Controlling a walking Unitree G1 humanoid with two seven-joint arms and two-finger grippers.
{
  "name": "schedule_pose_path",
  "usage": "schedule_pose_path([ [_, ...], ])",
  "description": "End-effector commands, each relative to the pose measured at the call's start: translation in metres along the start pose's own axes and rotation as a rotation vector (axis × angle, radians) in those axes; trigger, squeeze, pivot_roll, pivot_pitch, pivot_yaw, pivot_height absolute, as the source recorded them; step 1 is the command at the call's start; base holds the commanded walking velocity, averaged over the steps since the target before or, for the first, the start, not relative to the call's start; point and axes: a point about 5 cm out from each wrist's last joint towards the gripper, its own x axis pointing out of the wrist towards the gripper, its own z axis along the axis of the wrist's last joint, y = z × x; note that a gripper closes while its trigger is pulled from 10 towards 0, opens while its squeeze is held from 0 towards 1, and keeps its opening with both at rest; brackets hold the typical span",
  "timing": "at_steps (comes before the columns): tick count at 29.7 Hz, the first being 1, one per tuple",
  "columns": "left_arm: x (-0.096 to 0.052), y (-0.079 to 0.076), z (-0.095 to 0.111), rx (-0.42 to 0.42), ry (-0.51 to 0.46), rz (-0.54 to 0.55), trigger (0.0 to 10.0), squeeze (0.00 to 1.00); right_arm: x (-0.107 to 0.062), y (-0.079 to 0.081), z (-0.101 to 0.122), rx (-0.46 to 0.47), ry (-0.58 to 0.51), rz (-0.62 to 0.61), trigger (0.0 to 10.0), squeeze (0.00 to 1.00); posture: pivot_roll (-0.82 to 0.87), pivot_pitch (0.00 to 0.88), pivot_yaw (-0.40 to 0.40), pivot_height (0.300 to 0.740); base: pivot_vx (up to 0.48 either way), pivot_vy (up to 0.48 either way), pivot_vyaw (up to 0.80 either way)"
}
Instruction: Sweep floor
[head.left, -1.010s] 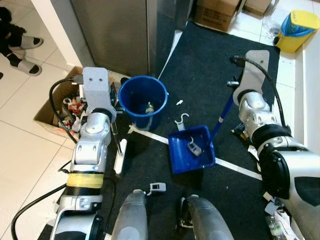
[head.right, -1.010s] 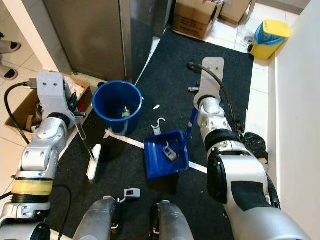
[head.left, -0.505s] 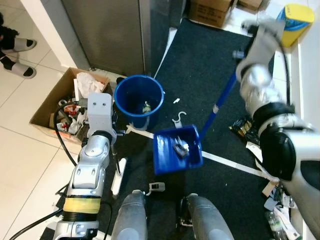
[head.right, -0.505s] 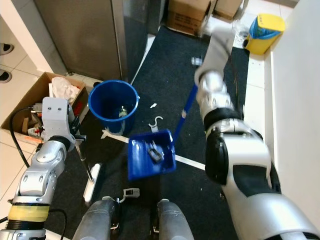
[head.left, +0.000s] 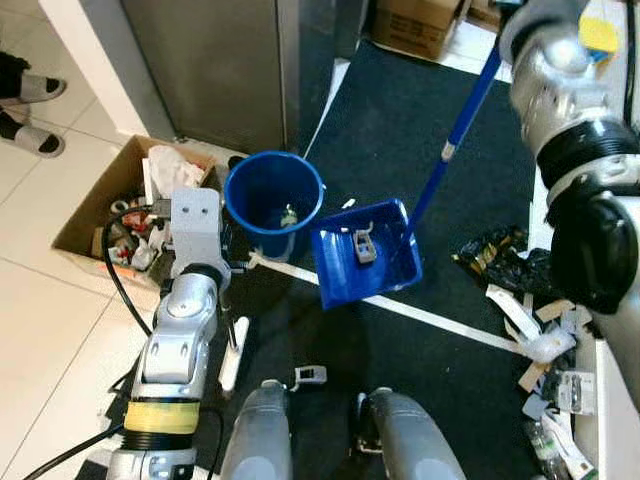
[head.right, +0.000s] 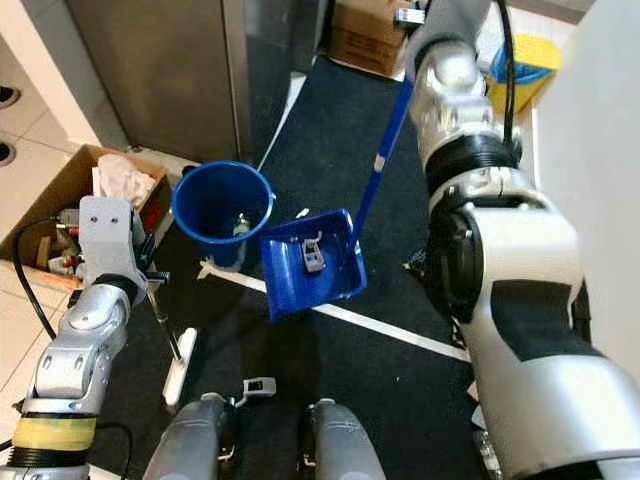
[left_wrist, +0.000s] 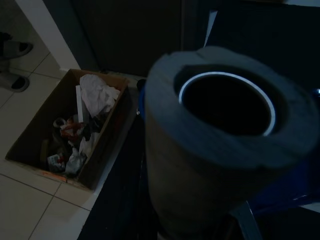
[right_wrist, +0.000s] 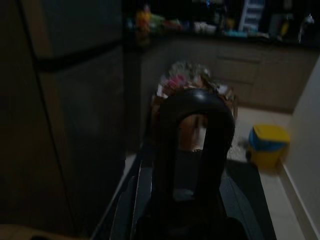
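A blue dustpan (head.left: 365, 265) hangs tilted above the black mat, just right of the blue bucket (head.left: 272, 195), with a small grey clip lying in it. Its long blue handle (head.left: 455, 130) slants up to my right gripper (head.right: 413, 45) at the top, which is shut on it. The right wrist view shows the handle's black loop end (right_wrist: 195, 145). My left gripper (head.left: 226, 258) is shut on a thin broom stick; the white brush head (head.left: 230, 355) rests on the mat. The stick's foam-capped top (left_wrist: 225, 150) shows in the left wrist view. A little rubbish lies inside the bucket.
A cardboard box (head.left: 75, 215) of rubbish stands left of the bucket, with a steel cabinet (head.left: 210, 60) behind. Wrappers and litter (head.left: 530, 310) lie at the mat's right edge. A white clip (head.left: 310, 375) lies by my feet. A person's slippered feet (head.left: 30, 90) are far left.
My right arm has risen and lifted the dustpan off the mat, bringing it up beside the bucket. The left arm has pulled in a little with the broom. The camera has shifted.
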Motion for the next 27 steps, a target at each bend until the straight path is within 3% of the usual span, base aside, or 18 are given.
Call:
schedule_pose_path([
  [1,0.0,-0.003,-0.008,-0.005,0.043,0.0,10.0,0.0,0.002,-0.008,0.016,-0.001,-0.033,-0.028,10.0,0.0,0.15,0.063,-0.12,0.74,0.0,0.0,0.0],
  [7,0.001,-0.002,-0.008,-0.005,0.042,0.003,10.0,0.0,0.004,-0.012,0.032,0.035,-0.061,-0.045,10.0,0.0,0.14,0.058,-0.116,0.74,0.0,0.0,0.0],
  [10,0.003,-0.003,-0.004,-0.006,0.033,0.001,10.0,0.0,0.004,-0.006,0.048,0.025,-0.104,-0.036,10.0,0.0,0.15,0.052,-0.115,0.74,0.0,0.0,0.0],
  [15,0.002,0.0,-0.005,-0.009,0.031,0.013,10.0,0.0,0.004,-0.022,0.053,0.007,-0.098,-0.095,10.0,0.0,0.15,0.049,-0.122,0.74,0.0,0.0,0.0],
  [19,0.002,0.001,-0.006,-0.01,0.035,0.015,10.0,0.0,0.004,-0.024,0.056,0.007,-0.103,-0.101,10.0,0.0,0.14,0.046,-0.123,0.74,0.0,0.0,0.0],
  [24,0.003,-0.003,-0.006,-0.012,0.034,0.008,10.0,0.0,0.005,-0.012,0.06,0.002,-0.116,-0.068,10.0,0.0,0.14,0.043,-0.121,0.74,0.0,0.0,0.0],
  [25,0.005,-0.005,-0.004,-0.014,0.028,0.001,10.0,0.0,0.004,0.003,0.06,0.001,-0.118,-0.035,10.0,0.0,0.14,0.04,-0.129,0.74,0.0,0.0,0.0],
  [26,0.005,-0.005,-0.004,-0.014,0.028,0.001,10.0,0.0,0.004,0.003,0.06,0.001,-0.118,-0.035,10.0,0.0,0.14,0.04,-0.129,0.74,0.0,0.0,0.0],
  [27,0.005,-0.007,-0.002,-0.016,0.023,-0.001,10.0,0.0,0.004,0.012,0.06,0.016,-0.119,-0.026,10.0,0.0,0.15,0.04,-0.135,0.74,0.0,0.0,0.0],
])
